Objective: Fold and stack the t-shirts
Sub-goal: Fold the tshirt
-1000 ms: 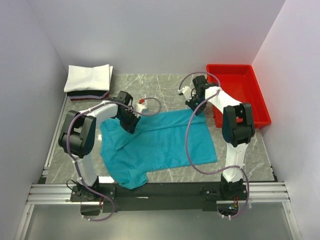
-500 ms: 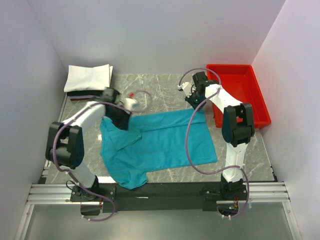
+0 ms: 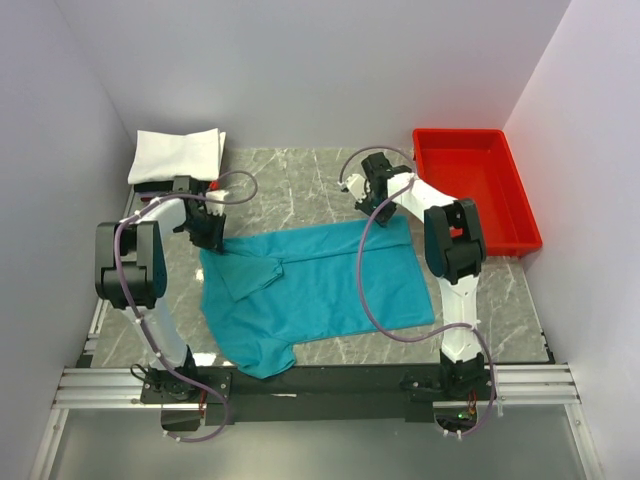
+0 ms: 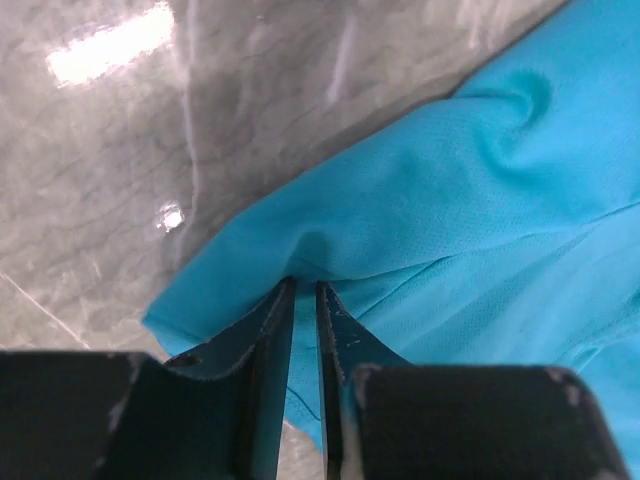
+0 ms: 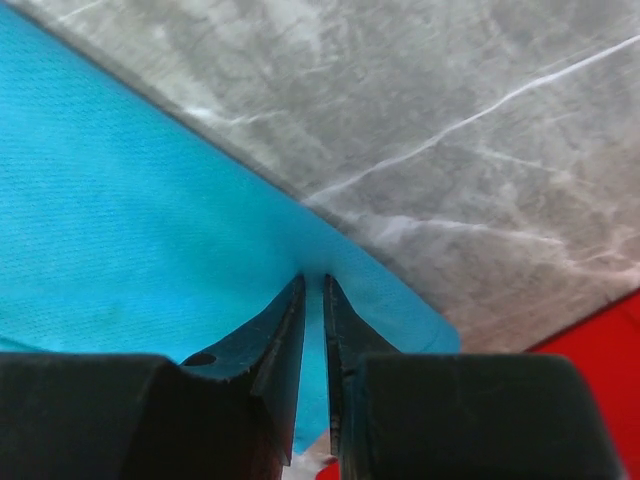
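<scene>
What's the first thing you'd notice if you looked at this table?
The big teal t-shirt spread out in the middle of the marble table, with the left jaws and the right jaws each just over its far edge. After that, the bright red tray at the far right and the white folded shirt atop a stack at the far left.

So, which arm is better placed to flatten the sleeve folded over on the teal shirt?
Probably left. The left gripper is over the teal shirt at its far left corner, beside the folded sleeve. The right gripper is over the far right corner, across the shirt from it.
</scene>
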Controlling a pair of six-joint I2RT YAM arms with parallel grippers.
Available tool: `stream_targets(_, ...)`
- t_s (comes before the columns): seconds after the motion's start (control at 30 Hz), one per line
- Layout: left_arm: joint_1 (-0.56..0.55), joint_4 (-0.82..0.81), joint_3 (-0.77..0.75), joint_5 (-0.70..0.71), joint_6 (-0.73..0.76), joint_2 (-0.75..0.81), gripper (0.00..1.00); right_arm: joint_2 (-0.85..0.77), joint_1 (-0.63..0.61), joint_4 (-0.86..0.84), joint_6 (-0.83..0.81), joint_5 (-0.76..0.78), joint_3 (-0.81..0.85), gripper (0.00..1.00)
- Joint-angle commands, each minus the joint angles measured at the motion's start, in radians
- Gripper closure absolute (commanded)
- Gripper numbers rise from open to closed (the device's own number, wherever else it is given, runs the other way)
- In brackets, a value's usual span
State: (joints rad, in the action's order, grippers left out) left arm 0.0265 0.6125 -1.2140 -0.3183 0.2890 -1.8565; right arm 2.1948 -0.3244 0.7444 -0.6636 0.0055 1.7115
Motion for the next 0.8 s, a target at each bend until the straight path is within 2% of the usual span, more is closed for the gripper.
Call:
stream_targets(0.0, 0.009, 0.003, 0.019, 0.076, -0.030, 0.003, 0.78, 0.020, -0.015, -0.013, -0.008, 0.100, 0.030, 0.80)
stream_targets(0.1, 0.012, -0.005, 0.011, 0.136, -0.028, -0.038, 0.79, 0.032, -0.022, -0.011, -0.010, 0.116, 0.049, 0.81)
stream_targets(0.23, 0.036, 0.010, -0.097, 0.171, -0.011, -0.147, 0.80, 0.071, -0.047, 0.016, -0.021, 0.143, 0.111, 0.82)
stream_targets(0.4, 0.046, 0.065, -0.352, 0.211, 0.041, -0.320, 0.81, 0.115, -0.054, -0.003, -0.021, 0.185, 0.187, 0.82)
stream_targets(0.53, 0.052, 0.110, -0.574, 0.158, 0.059, -0.415, 0.80, 0.157, -0.054, -0.088, -0.039, 0.270, 0.238, 0.82)
stream_targets(0.63, 0.052, 0.127, -0.654, 0.092, 0.081, -0.405, 0.76, 0.172, -0.053, -0.172, -0.050, 0.292, 0.281, 0.79)
stream_targets(0.77, 0.058, 0.116, -0.650, 0.015, 0.094, -0.282, 0.69, 0.113, -0.054, -0.125, -0.015, 0.232, 0.335, 0.69)
